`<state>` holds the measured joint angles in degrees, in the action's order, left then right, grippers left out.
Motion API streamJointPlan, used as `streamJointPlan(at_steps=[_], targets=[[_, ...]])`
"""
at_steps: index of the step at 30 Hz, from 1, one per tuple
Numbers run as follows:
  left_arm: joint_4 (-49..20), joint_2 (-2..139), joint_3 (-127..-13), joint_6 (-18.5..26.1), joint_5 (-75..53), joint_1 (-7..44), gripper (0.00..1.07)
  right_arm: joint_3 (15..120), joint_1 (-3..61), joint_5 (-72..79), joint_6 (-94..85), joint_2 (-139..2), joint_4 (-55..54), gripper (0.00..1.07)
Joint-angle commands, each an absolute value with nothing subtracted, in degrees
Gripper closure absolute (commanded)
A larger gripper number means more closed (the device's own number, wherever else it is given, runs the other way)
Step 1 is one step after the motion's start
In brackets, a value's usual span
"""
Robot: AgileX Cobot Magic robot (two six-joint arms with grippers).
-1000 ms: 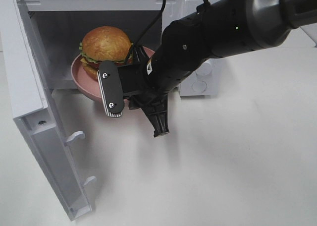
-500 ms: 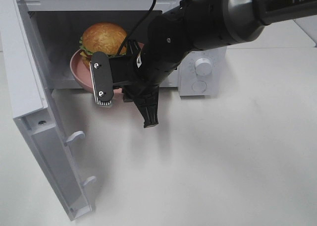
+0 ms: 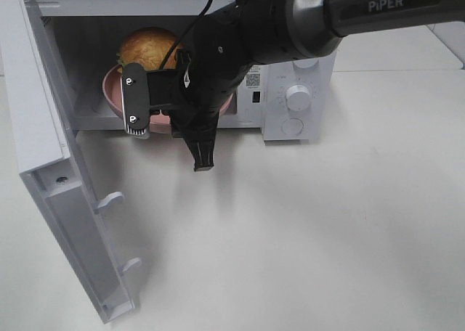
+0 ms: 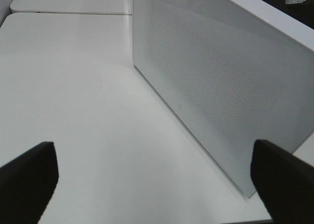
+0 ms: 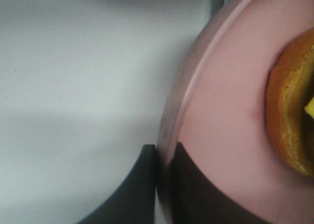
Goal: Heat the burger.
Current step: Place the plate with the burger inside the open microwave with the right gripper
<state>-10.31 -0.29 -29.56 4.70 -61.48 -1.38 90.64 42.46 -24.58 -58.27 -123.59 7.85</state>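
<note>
Clamps the black right pincer on the smooth rim of the round pink plate; bears the glossy golden-brown round burger inside the boxy white microwave; holds the left pincer spread wide near a perforated white panel

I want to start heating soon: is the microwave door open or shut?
Open. The door stands swung wide on the left, and the burger on its pink plate shows inside the microwave.

White table — microwave on it.
</note>
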Motion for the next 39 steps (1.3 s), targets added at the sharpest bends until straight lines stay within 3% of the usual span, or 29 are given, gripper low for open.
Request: streamJointPlan(at_steps=[1,21,39], targets=[[-10.4,-1.3,-29.5,4.6,-61.0,-1.1,0.07,93.3,42.1,-22.4,-57.8,-123.6,8.8,1.07],[-10.4,-1.3,-29.5,4.6,-61.0,-1.1,0.07,104.6,39.6,-24.5,-55.7,-131.4,10.9,1.07],[-10.4,-1.3,-29.5,4.5,-61.0,-1.1,0.07,108.5,39.4,-20.6,-57.4,-133.5,11.3,1.06]])
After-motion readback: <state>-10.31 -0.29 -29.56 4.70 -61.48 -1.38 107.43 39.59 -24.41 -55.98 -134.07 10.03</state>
